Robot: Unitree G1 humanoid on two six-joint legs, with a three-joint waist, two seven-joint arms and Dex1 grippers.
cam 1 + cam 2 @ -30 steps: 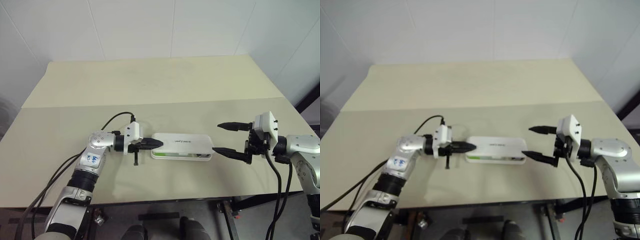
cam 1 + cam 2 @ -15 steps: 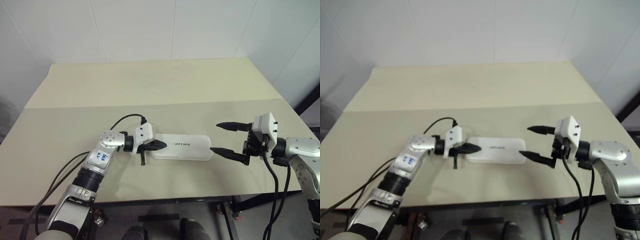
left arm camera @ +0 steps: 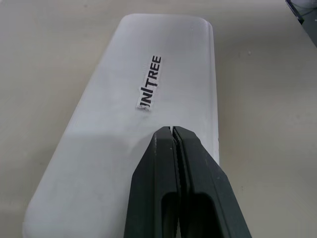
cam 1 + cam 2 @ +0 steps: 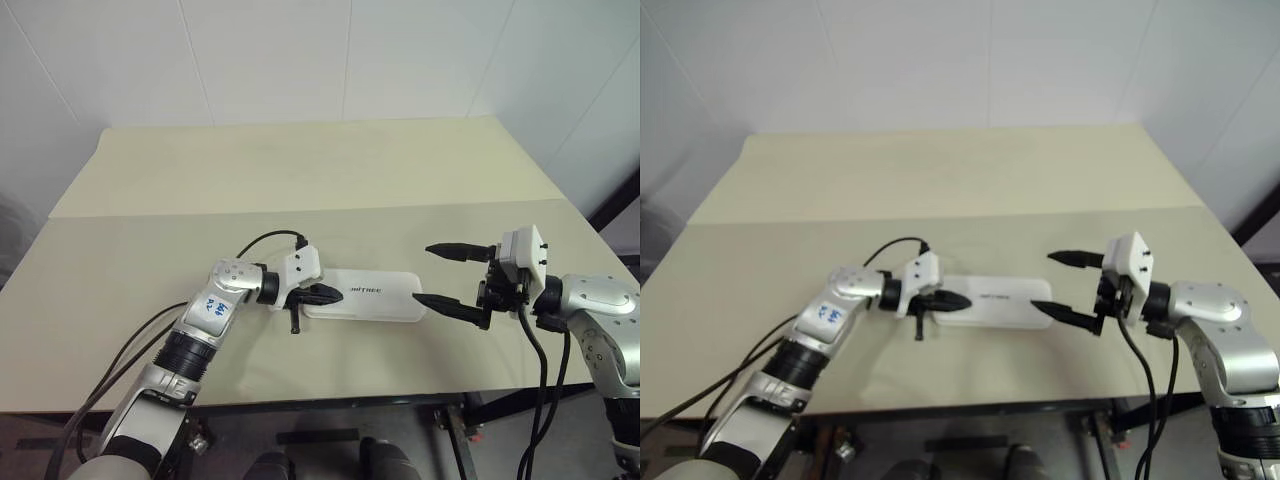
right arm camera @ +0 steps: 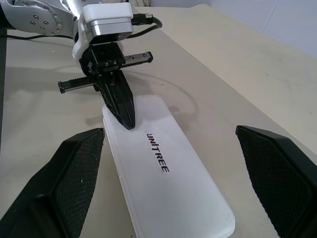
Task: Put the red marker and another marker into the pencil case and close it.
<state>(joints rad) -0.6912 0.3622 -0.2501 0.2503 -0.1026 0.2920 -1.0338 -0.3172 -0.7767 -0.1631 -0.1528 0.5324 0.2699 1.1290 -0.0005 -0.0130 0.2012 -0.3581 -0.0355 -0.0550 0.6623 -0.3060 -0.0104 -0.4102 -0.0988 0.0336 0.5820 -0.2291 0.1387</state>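
The white case point(image 4: 365, 296) lies shut and flat on the beige table point(image 4: 300, 170), toward the near edge and about midway between the two arms, its long axis running left to right and the dark lettering on its lid facing up. The left gripper point(image 4: 335, 293) reaches in from the left with its two black fingers point(image 3: 181, 193) pressed tightly together, no gap between them, holding nothing. Their joined tips rest on the lid at the case's left end, just short of the lettering; the right wrist view shows the point of the pair point(image 5: 124, 106) set down on the white plastic near the rounded corner. The right gripper point(image 4: 440, 275) hangs at the case's right end with its fingers spread as wide as they go and empty. One finger point(image 4: 455, 250) sits on the far side, well apart from the case; the other point(image 4: 445, 305) lies on the near side, its tip just beside the case's right end, though contact with the plastic cannot be made out. The lid hides whatever is inside the case. A black cable point(image 4: 265, 240) loops from the left wrist across the tabletop.
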